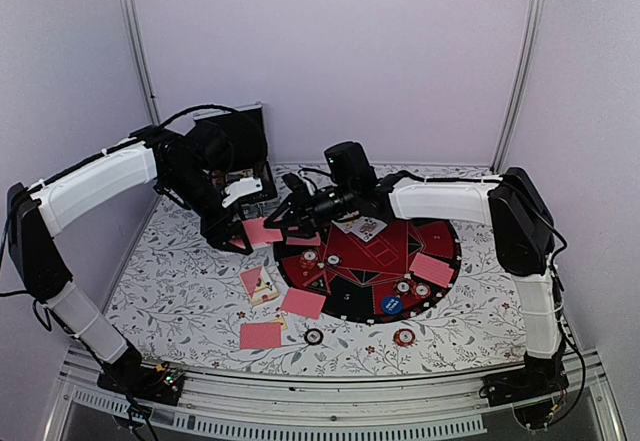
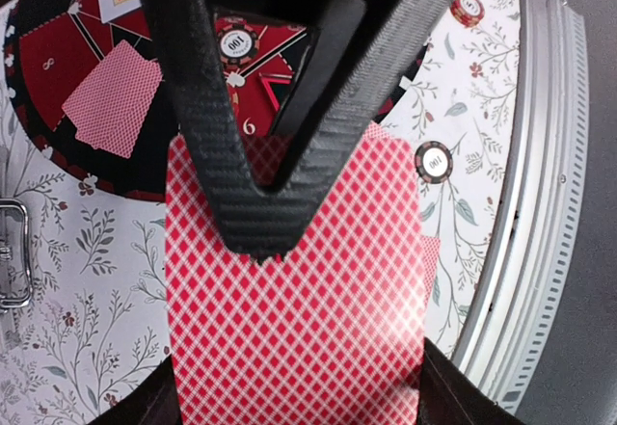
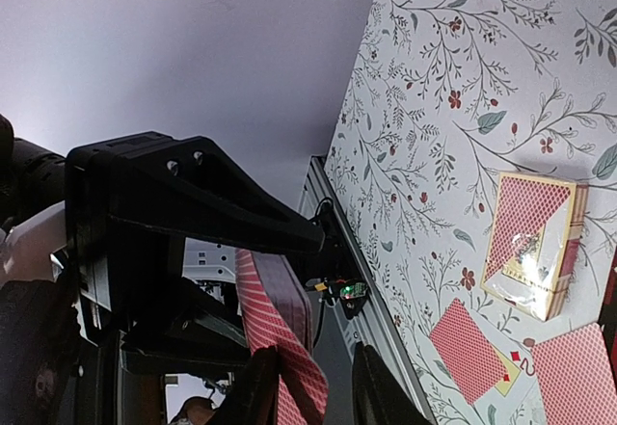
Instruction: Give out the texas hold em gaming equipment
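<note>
Pink-red-backed deck of cards apparently mid-handover, aloft just left of the round mat (image 1: 445,241).
Sits held by its long edges in the left gripper (image 2: 255,242); slots edge-on between slightly spread fingers of the right gripper (image 3: 313,391), not yet clamped. Best: close squarely on the free edge, confirm hold, only then loosen left.

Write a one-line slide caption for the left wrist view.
Left gripper pinches a red-backed deck of cards above the floral tablecloth, with a chip and a card on the mat beyond.
</note>
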{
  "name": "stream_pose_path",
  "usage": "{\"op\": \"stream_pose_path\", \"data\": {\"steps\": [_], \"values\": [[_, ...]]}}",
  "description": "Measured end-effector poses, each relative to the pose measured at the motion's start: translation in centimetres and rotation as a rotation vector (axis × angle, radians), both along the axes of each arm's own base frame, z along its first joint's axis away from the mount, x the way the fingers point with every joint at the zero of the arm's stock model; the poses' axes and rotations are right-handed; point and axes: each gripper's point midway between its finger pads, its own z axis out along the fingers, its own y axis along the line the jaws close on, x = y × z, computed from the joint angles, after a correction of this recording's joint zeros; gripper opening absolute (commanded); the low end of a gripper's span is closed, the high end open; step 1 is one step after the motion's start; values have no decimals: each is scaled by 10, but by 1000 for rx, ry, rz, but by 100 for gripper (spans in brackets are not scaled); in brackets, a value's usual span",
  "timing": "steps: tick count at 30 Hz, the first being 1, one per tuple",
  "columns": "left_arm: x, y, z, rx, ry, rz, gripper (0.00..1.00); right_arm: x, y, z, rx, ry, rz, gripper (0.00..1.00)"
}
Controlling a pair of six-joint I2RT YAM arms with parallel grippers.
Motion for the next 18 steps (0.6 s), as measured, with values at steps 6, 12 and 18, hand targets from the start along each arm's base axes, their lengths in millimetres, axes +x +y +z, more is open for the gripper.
{"op": "stream_pose_path", "data": {"steps": [6,12,18], "values": [[-1,1,-3,5,6,1,0,2,-6,-3,-19,11,-12,21],[-1,1,-3,7,5,1,0,2,-12,-6,-28,41,-23,16],[-2,2,-5,10,8,1,0,0,-19,5,9,61,-34,10]]}}
